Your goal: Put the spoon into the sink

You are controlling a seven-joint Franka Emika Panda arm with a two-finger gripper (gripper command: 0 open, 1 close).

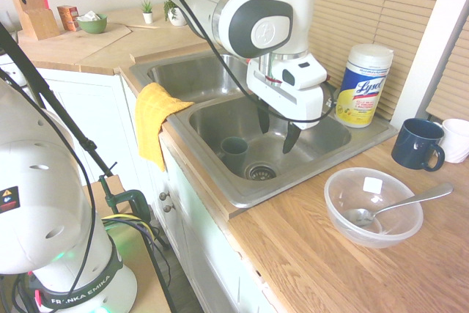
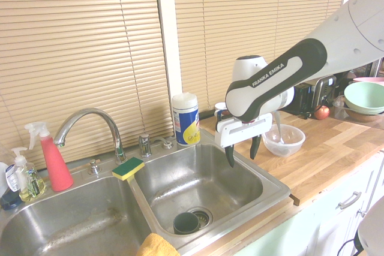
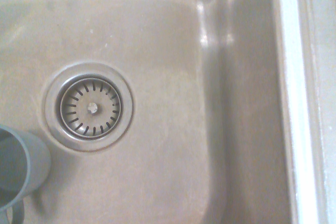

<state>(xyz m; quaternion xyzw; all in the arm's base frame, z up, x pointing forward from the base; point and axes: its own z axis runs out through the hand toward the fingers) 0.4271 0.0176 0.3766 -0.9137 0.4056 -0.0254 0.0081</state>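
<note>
Silver metal spoon resting in a clear bowl, its head on the bowl's floor and its handle leaning out over the rim. The bowl stands on the wooden tabletop, near the tabletop's edge that meets the stainless sink. The jaws, spread wide and holding nothing, hang over the sink basin with the round strainer. A grey-green mug lies in that basin, beside the strainer. A wipes canister stands upright on the sink's back rim.
</note>
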